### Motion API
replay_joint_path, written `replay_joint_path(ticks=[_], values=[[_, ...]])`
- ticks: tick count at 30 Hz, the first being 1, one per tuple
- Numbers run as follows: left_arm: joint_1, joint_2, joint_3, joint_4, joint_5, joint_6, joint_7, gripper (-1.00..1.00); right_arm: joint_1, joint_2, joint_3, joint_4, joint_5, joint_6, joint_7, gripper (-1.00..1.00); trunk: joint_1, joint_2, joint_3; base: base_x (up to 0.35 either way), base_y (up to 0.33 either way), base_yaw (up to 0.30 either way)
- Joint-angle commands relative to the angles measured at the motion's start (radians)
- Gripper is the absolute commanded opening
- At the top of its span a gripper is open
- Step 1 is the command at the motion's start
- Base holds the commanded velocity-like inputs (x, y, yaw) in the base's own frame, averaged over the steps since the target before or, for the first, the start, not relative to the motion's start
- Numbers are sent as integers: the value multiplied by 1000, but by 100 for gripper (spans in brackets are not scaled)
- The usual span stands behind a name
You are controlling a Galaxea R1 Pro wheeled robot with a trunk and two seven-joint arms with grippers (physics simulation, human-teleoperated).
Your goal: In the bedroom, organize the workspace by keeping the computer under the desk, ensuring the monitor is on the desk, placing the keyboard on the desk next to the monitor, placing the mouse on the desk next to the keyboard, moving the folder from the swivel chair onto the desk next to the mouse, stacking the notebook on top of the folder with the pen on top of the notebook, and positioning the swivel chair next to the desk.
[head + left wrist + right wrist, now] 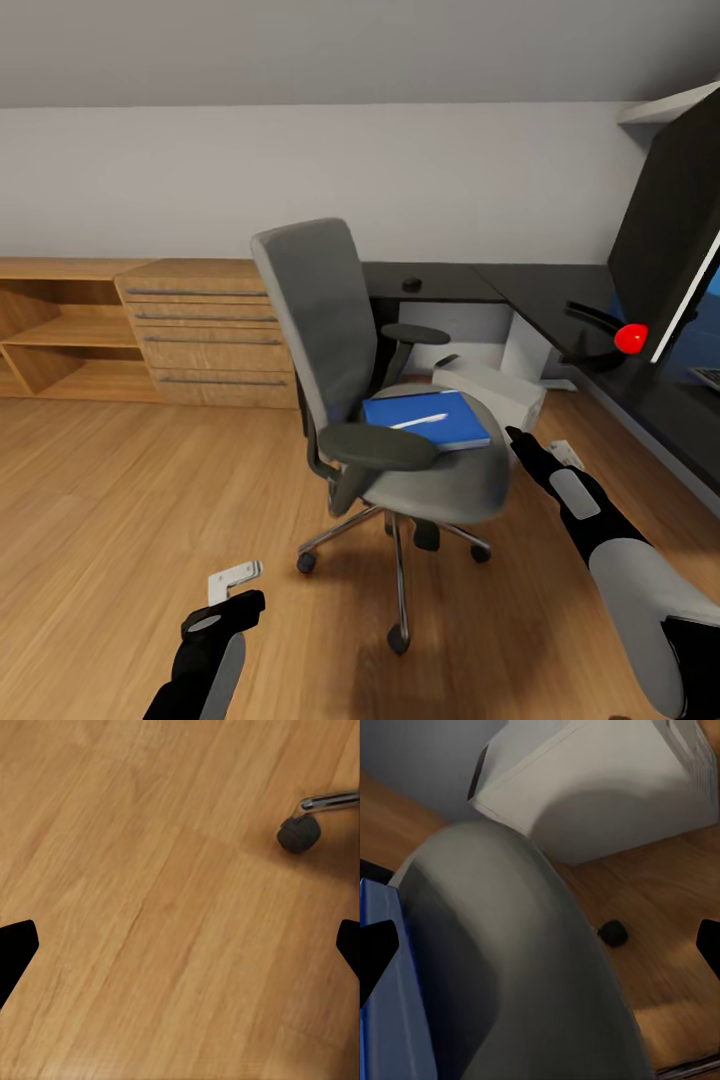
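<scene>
The swivel chair [330, 330] stands on the wood floor, left of the black desk [470, 283]. On its seat lies the blue folder [430, 420] with the white pen [420, 421] on top. The notebook is out of view. The light grey computer [495, 390] sits on the floor behind the chair. The monitor [665, 230] stands on the desk at right, and the mouse [411, 284] on the desk's far part. A grey keyboard corner [708, 377] shows at the right edge. My right gripper [540, 445] is open beside the seat [510, 960], close to the folder's edge [390, 1005]. My left gripper [240, 592] hangs open over the floor.
A wooden chest of drawers [210, 330] and open shelves [60, 340] line the back wall at left. The chair's chrome base and a castor [298, 834] lie just ahead of my left gripper. Bare floor stretches to the left.
</scene>
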Motion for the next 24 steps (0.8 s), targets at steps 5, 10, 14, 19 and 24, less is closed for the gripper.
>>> replay_joint_path(ticks=[5,10,14,19,24], values=[[0,0,4,-1,10,2,9,100,0,0,-3,-1,-6,6,-1,100,0,0,-1,119,0,0],[0,0,7,-1,10,1,9,100,-1,1,-3,14,-7,6,-1,100,0,0,-1,19,0,0],[0,0,7,-1,10,1,9,100,-1,1,-3,18,-8,6,-1,100,0,0,-1,4,0,0],[0,0,7,-1,11,1,10,100,0,2,-3,20,-8,6,-1,100,0,0,-1,0,0,0],[0,0,8,-1,10,1,10,100,0,3,-3,39,-8,5,0,100,0,0,-1,0,0,0]])
